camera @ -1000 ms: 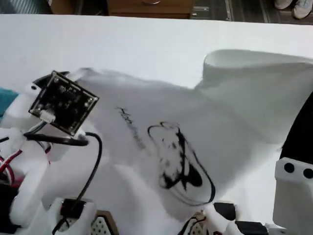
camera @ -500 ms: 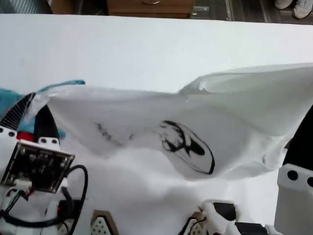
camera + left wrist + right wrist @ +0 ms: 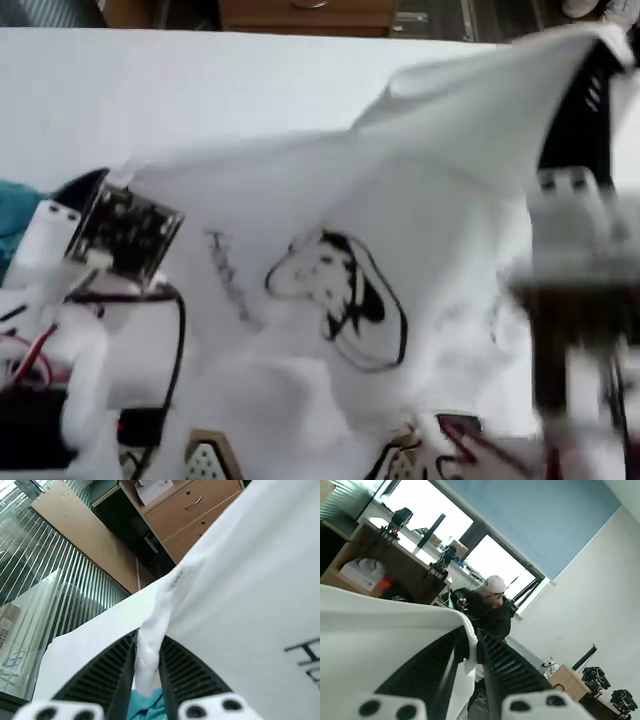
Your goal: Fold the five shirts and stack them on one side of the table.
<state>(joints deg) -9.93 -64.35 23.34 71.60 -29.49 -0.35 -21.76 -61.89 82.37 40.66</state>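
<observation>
While aloft, shirt in left tool

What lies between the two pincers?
The white shirt, held by the left pincer and right pincer, spans the gap, in the high view.

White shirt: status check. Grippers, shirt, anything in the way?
Left gripper shut on a bunched edge of the white shirt; right gripper shut on another edge. Shirt spread between them, unfolded, print showing. Teal cloth by the left arm.

One white shirt; one teal garment; two end effectors: left end effector, right end effector; one desk.
</observation>
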